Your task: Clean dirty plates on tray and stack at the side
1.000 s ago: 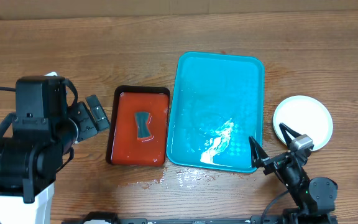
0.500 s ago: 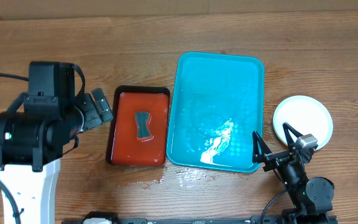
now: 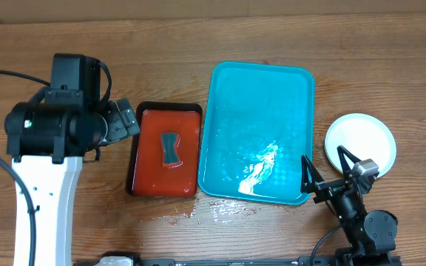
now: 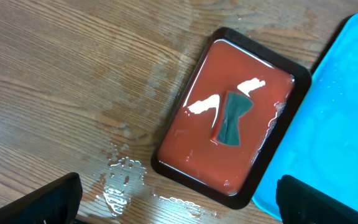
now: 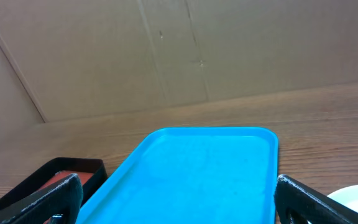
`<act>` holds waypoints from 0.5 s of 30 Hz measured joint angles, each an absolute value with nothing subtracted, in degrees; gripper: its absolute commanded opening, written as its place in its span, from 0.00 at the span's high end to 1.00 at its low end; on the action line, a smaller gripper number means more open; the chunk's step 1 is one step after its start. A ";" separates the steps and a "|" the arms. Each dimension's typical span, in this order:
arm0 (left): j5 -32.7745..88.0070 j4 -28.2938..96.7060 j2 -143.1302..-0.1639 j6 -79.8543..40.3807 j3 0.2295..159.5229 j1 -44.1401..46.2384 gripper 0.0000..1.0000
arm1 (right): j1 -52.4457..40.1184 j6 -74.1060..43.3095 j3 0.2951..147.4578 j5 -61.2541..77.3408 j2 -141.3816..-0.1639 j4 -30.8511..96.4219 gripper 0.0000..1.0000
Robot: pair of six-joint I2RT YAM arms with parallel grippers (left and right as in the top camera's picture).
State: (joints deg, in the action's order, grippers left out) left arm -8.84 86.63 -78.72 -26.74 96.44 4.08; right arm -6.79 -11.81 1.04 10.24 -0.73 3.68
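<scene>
The plates (image 3: pixel 360 140) sit in one stack on the table (image 3: pixel 65 44), off to the right of the blue tray (image 3: pixel 261 96) and close to it without touching; from above only the top plate shows, whitish with a pale rim, so the count cannot be told. The blue tray lies mid-table, its floor glossy and wet. Just left of it, nearly touching, is the red tray (image 3: pixel 148 174), full of reddish liquid with a green pad (image 3: pixel 169 148) in the middle. A puddle (image 3: pixel 220 209) spots the wood in front of both trays.

The left gripper (image 3: pixel 122 124) hangs beside the red tray's left edge, jaws spread wide, nothing between them. The right gripper (image 3: pixel 319 153) sits low at the front, between the blue tray's near right corner and the plates, jaws likewise wide apart and holding nothing
</scene>
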 measured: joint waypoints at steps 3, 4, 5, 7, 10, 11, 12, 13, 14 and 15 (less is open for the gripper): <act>-8.84 86.41 -79.35 -26.74 96.42 4.10 0.00 | -6.79 -11.79 1.04 10.24 -0.73 3.66 0.00; -8.84 86.24 -79.11 -26.76 96.33 4.16 0.00 | -6.79 -11.81 1.04 10.24 -0.73 3.64 0.00; -8.84 86.19 -78.67 -26.76 96.20 4.38 0.00 | -6.79 -11.81 1.04 10.24 -0.73 3.66 0.00; -8.88 85.89 -76.86 -26.70 95.33 5.21 0.00 | -6.79 -11.79 1.04 10.24 -0.73 3.70 0.00; -9.93 82.91 -71.37 -25.91 92.90 6.39 0.00 | -6.79 -11.81 1.04 10.24 -0.73 3.68 0.00; -10.13 80.20 -68.90 -25.67 91.66 6.46 0.00 | -6.79 -11.84 1.04 10.22 -0.73 3.70 0.00; -10.28 76.71 -66.19 -25.43 90.06 6.46 0.00 | -6.79 -11.84 1.04 10.22 -0.73 3.70 0.00; -10.41 72.90 -63.44 -25.08 88.27 6.46 0.00 | -6.79 -11.79 1.04 10.24 -0.73 3.73 0.00; -10.15 67.66 -59.88 -23.94 85.21 6.46 0.00 | -6.79 -11.79 1.04 10.24 -0.73 3.73 0.00; -9.56 61.87 -56.25 -22.31 81.62 6.46 0.00 | -6.79 -11.81 1.04 10.24 -0.73 3.75 0.00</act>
State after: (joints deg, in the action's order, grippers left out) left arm -9.56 61.87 -56.25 -22.31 81.62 6.46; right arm -6.79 -11.81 1.04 10.24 -0.73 3.75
